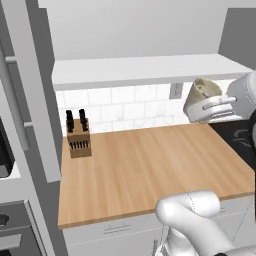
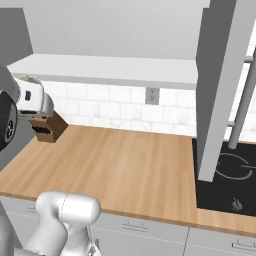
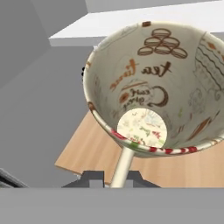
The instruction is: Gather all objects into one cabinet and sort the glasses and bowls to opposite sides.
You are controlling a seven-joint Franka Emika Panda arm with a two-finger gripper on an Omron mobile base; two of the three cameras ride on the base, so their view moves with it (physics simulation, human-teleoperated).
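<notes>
The beige mug (image 3: 151,87) rides in the air above the table's (image 1: 150,165) back right corner, just under the front edge of the white shelf board (image 1: 145,70), tilted only somewhat, so its mouth still faces mostly up. The likeliest trouble from here, as I judge it, is the mug's rim catching that shelf edge on the way into the cabinet, which could twist it in the grip or knock it loose; tilted as it is, it is still near enough upright to settle on its base. The grey door (image 2: 220,90) hanging open by the table's right edge is another thing the arm could clip on a wide swing. The gripper (image 3: 114,180) has its jaws clenched on the mug's handle, which runs down between the two dark tips in the hand view. The arm reaches high, the white wrist level with the shelf, hand pointing across toward the knife block (image 1: 78,136) near the table's back left corner.
</notes>
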